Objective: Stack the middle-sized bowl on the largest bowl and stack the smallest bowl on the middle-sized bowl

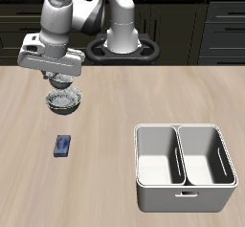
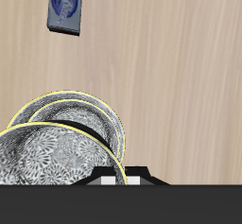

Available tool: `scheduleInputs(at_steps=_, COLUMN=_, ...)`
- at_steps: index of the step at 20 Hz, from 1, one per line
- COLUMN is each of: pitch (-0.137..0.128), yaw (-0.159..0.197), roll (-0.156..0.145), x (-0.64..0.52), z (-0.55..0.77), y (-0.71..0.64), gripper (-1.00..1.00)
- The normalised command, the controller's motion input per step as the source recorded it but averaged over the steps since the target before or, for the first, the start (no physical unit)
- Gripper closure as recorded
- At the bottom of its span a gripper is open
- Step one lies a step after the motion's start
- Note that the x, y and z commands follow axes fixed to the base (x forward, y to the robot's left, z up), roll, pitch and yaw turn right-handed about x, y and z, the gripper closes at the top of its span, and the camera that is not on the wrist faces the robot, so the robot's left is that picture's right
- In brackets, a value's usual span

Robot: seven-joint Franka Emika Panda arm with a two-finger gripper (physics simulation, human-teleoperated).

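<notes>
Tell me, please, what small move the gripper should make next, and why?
Probably a short straight descent: the gripper hangs right over the bowls, which the wrist view shows not yet nested. Whether its fingers are open cannot be told.

The bowls sit directly beneath the gripper, allowing straight descent. A small blue box lies near them toward the table's front edge (apart, not touching). The white two-compartment caddy stands well apart from the bowls, bare wooden tabletop between.
</notes>
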Motion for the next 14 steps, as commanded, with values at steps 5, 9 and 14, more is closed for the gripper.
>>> scheduleInputs(at_steps=5, pitch=0.052, yaw=0.027, roll=-0.034, x=0.04, z=-0.35, y=-0.07, gripper=1.0)
scheduleInputs(at_steps=9, pitch=0.052, yaw=0.071, roll=-0.066, x=0.04, z=-0.32, y=-0.02, gripper=1.0)
scheduleInputs(at_steps=14, pitch=0.039, yaw=-0.012, roll=-0.019, x=-0.04, z=-0.11, y=-0.01, gripper=-1.0)
